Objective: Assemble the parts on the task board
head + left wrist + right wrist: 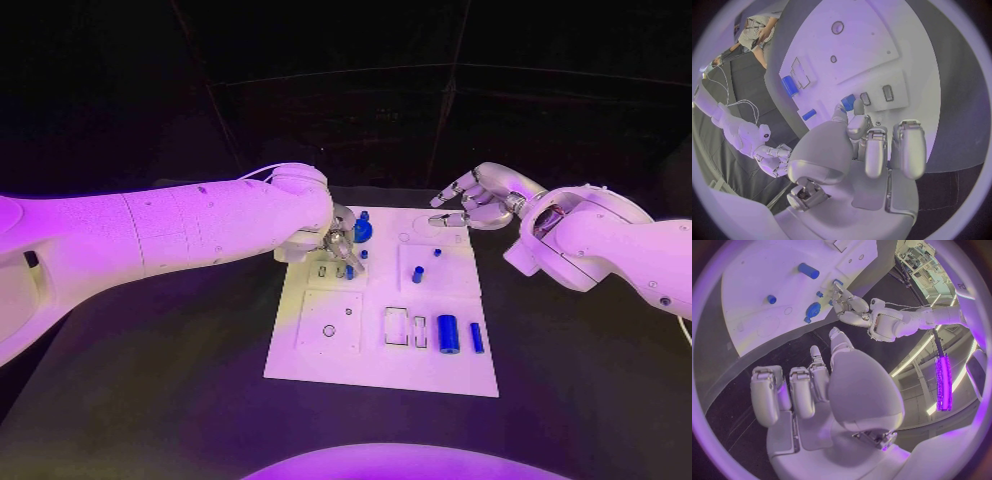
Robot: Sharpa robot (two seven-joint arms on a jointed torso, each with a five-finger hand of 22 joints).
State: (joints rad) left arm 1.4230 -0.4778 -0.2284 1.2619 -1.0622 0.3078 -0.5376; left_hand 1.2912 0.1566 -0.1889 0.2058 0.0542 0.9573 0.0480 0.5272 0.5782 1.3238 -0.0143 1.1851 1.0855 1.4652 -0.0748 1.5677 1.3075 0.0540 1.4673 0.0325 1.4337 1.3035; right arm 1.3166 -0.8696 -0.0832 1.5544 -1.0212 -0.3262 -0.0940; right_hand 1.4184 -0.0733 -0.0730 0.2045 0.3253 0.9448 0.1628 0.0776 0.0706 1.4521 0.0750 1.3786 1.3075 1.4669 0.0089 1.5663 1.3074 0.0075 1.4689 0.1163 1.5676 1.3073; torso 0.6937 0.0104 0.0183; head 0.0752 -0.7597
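Black tabletop (173, 380) carries the white rectangular task board (378, 365); left hand (338, 246) hovers over a small blue part (847, 102), while right hand (472, 198) hovers curled, holding nothing.

The far left part of the task board (433, 375) is blocked by the left hand (335, 243), which is lowered over the board with its fingertips above small blue parts (362, 232). The far right corner is overhung by the right hand (473, 197), held above the board's far edge with fingers curled. Between the two hands a narrow gap is left. The near right is occupied by a blue cylinder (447, 333) and a slim blue pin (476, 337); the near left plate area is unobstructed.
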